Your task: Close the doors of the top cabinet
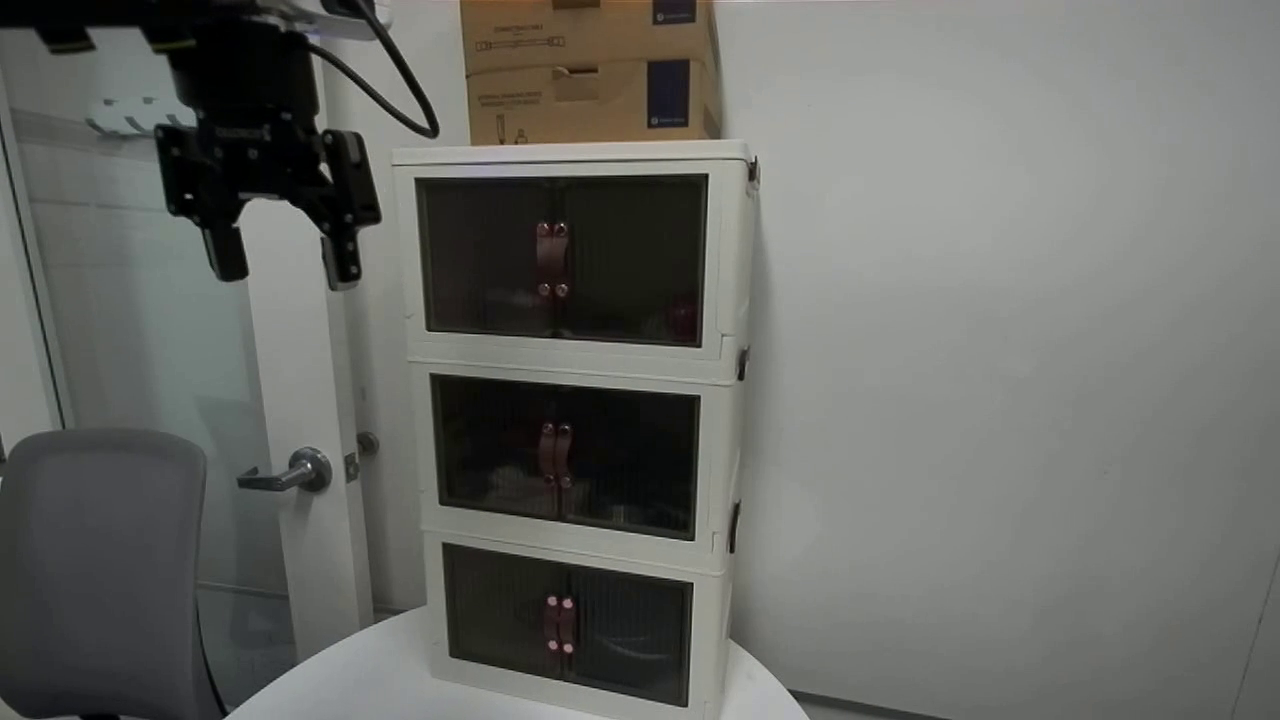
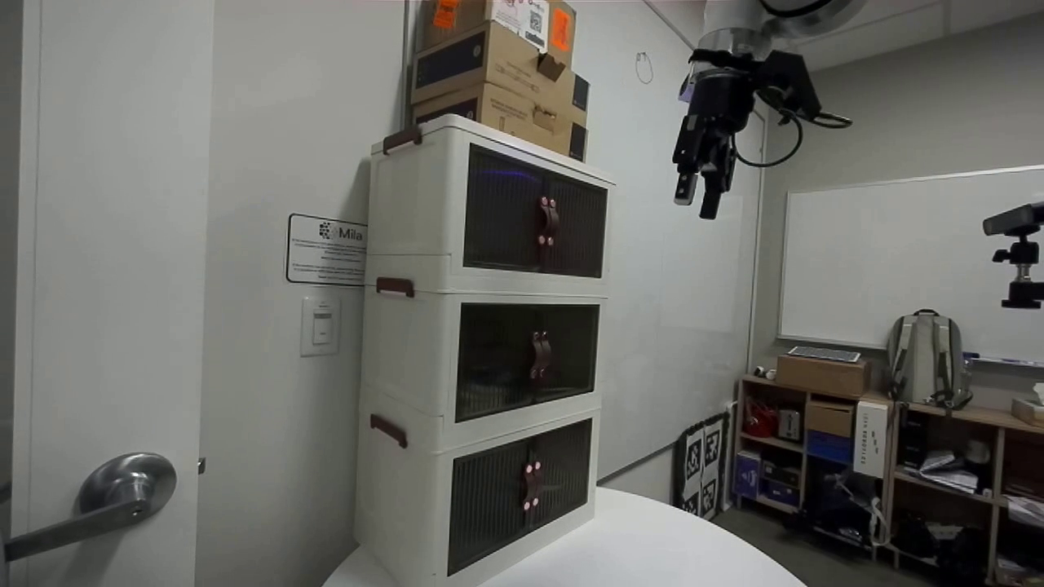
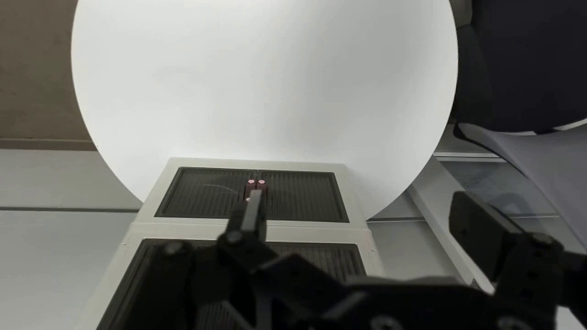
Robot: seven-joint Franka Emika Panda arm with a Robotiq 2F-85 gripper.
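Observation:
The top cabinet [image 1: 560,353] is the white-framed uppermost tier of a stacked unit; it also shows in an exterior view [image 2: 412,204]. Its two dark translucent doors [image 1: 635,260] [image 2: 506,216] lie flat in the frame and look shut in both exterior views. Their dark red handles [image 1: 552,258] stand side by side at the middle. My gripper [image 1: 284,270] [image 2: 698,200] is open and empty, fingers pointing down, in the air in front of the unit and apart from it. In the wrist view, the fingers [image 3: 359,201] are wide apart; the top doors are not clearly visible there.
The middle tier [image 1: 565,455] and bottom tier [image 1: 570,620] have similar shut doors. The unit stands on a round white table [image 3: 266,91]. Cardboard boxes [image 1: 590,100] sit on top of it. A grey chair [image 1: 100,570] and a door with a lever handle [image 1: 290,472] stand nearby.

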